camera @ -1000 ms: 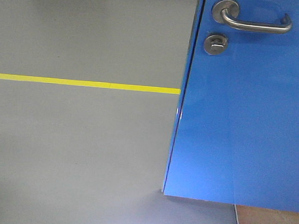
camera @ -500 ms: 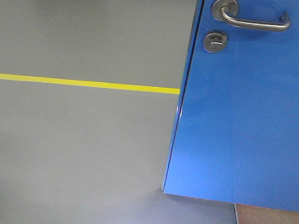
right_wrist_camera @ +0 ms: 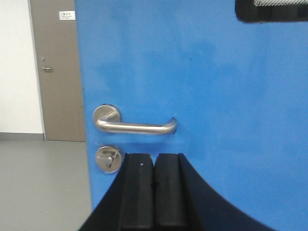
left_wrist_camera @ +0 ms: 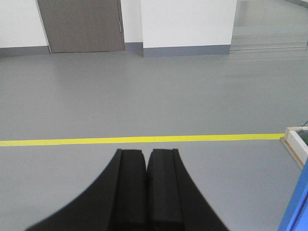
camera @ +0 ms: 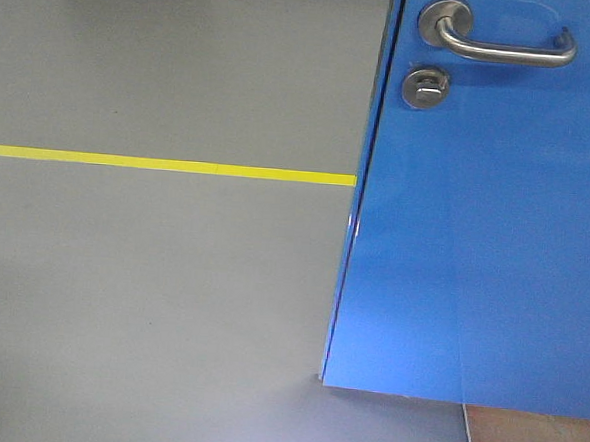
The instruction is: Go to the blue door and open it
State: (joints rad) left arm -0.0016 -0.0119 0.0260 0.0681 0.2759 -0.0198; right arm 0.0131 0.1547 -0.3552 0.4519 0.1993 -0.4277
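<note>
- Right gripper (right_wrist_camera: 154, 192): nearest item in the right wrist view; black pads pressed together, clenched on nothing, held well short of the lever and not touching it.
- Left gripper (left_wrist_camera: 146, 192): pads likewise pressed together, empty, pointing over bare floor away from the door.
- Blue door (camera: 485, 223): glossy panel filling the right side of the front view, its free edge at mid-frame, its bottom edge clear of the grey floor (camera: 150, 292).
- Silver lever handle (right_wrist_camera: 134, 126): horizontal, near the door's left edge, well ahead of the right gripper.
- Thumb-turn lock (right_wrist_camera: 109, 159): round, directly under the lever's rose.
- Yellow floor line (camera: 168, 165): runs across the floor up to the door's edge.
- Brown door (left_wrist_camera: 79, 25): far wall, well apart.
- Step, as judged: approach looks unfinished; handle stage pending. Next move calls for closing in on the lever, then parting the right pads, or pressing down on the lever, then swinging the panel.
</note>
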